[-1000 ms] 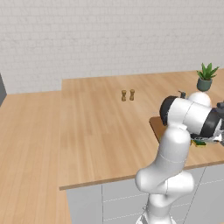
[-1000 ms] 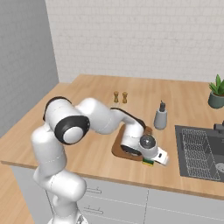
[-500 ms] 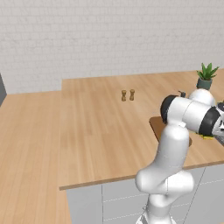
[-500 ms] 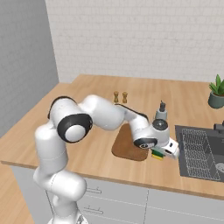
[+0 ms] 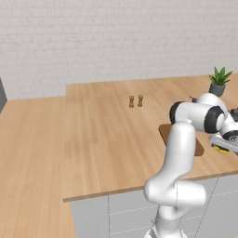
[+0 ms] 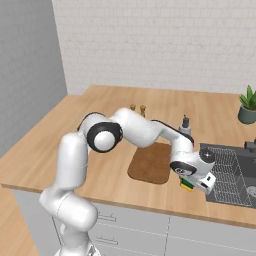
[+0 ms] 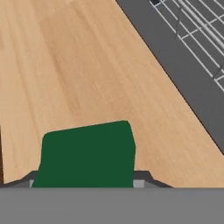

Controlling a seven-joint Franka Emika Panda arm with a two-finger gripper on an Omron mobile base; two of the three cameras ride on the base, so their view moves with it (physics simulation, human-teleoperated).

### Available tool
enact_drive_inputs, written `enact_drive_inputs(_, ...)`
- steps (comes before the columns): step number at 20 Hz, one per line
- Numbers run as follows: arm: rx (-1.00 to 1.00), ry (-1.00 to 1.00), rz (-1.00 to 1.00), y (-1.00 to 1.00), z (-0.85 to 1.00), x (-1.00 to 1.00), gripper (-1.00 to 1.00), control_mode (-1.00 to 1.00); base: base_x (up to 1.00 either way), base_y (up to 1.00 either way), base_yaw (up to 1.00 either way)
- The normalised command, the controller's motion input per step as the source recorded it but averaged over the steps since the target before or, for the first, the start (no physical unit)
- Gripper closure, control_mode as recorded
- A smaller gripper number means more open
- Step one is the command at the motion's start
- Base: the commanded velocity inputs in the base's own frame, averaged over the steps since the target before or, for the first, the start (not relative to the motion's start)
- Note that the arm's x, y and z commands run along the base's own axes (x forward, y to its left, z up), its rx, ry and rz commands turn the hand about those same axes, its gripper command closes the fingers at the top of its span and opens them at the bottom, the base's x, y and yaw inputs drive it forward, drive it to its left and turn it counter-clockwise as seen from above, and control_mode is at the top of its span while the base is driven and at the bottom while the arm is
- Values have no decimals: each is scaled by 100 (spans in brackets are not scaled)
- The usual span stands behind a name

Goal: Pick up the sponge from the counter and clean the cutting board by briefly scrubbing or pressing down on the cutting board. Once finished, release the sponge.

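Even, bright, flat rendered light with no glare, only faint soft shadows on the bench (image 6: 115,175), and slightly coarse, soft-edged pictures.

sponge (image 7: 87,153) front edge hidden, fingers (image 7: 142,178) mostly hidden

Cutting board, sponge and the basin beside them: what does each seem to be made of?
The reddish-brown rounded cutting board looks like matte wood, going by its faint grain. The small green-topped, yellow-bottomed sponge looks like two-layer foam, though its surface renders flat. The dark sink basin looks like grey metal holding a thin wire rack.
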Motion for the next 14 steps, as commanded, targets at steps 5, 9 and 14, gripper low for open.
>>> enact_drive_inputs(5,0,-4,0,1,-59,-4,100,-100,0,0,0)
enact_drive_inputs(9,-2,-3,0,21,-83,-18,-100,-100,0,0,0)
enact_drive_inputs(14,-3,-10,0,24,-45,-34,-100,-100,0,0,0)
